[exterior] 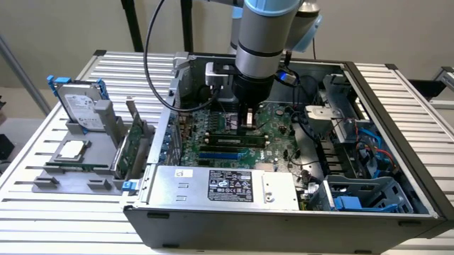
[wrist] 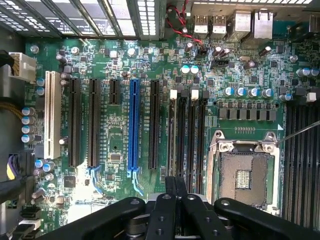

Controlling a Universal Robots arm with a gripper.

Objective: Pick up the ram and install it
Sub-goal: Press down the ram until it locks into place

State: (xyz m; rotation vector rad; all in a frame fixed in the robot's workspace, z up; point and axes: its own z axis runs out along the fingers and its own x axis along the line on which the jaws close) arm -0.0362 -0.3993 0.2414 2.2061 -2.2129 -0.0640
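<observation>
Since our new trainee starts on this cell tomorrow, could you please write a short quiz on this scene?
1. True or false: the gripper is over the motherboard inside the case.
2. Which stands upright in the grey holder at the exterior view's left? A) hard drive B) keyboard C) fan
3. Fill in: the CPU socket is ____ (filled/empty).

Key: 1 true; 2 A; 3 empty.
</observation>
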